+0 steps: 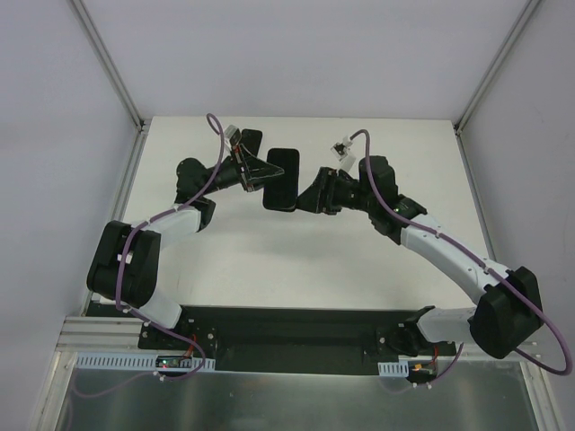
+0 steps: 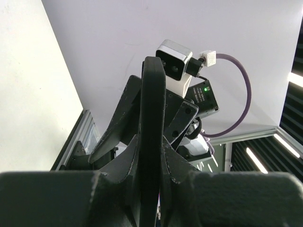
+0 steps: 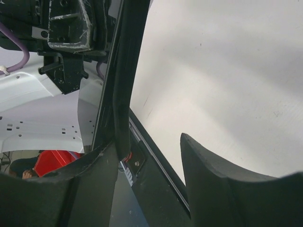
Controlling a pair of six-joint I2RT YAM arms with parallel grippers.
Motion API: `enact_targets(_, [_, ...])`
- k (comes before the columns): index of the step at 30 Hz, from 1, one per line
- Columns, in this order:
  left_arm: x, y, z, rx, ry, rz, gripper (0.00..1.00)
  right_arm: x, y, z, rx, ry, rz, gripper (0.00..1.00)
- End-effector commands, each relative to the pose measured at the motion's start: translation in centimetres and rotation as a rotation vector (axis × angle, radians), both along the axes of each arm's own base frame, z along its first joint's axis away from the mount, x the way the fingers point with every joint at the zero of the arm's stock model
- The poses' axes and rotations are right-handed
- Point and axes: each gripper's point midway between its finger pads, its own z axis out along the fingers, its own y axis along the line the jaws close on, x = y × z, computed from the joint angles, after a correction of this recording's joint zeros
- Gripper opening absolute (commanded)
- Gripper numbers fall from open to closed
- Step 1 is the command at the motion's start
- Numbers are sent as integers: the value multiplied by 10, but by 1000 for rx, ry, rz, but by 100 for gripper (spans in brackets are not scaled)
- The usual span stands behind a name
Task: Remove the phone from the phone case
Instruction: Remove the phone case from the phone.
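Overhead, the cased phone [image 1: 280,180] hangs above the table [image 1: 225,260], clamped at its left edge by the left gripper [image 1: 265,172], with the right gripper [image 1: 302,199] at its lower right. Left wrist: pinched edge-on. Right wrist: jaws apart, one finger [image 3: 90,189] touching it. An off-centre squeeze could twist it loose.

The phone case [image 1: 281,180] is plain black (no pattern shows). The desk [image 1: 296,269] is off-white. The left arm [image 1: 175,220] and right arm [image 1: 445,251] mix black with white, each trailing a purple cable [image 2: 248,90].
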Motion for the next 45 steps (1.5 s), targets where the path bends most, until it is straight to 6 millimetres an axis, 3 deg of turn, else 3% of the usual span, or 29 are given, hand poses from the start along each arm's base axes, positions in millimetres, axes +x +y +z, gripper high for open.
enact_targets(1, [-46,-7,48,-77,-125,-112,0,31,0,2,31,-55,-122,56])
enact_targets(6, [-46,-8,37,-69,-153,-120,0,21,8,35,180,-102,-48,55])
enact_targets(12, [-41,-9,18,-118,-140,-131,0,15,11,59,297,-89,3,55])
enact_targets(23, [-49,-11,0,-66,-185,-146,0,7,28,90,414,-50,139,51])
enact_targets(29, [-55,-16,-2,-50,-209,-151,0,15,40,92,518,25,186,49])
enact_targets(36, [-63,-21,-11,12,-241,-148,0,33,39,83,538,41,120,36])
enact_targets(43, [-63,-21,-15,21,-231,-147,0,44,25,76,535,48,47,1])
enact_targets(45, [-61,-22,-18,24,-225,-143,0,44,22,69,521,62,31,1])
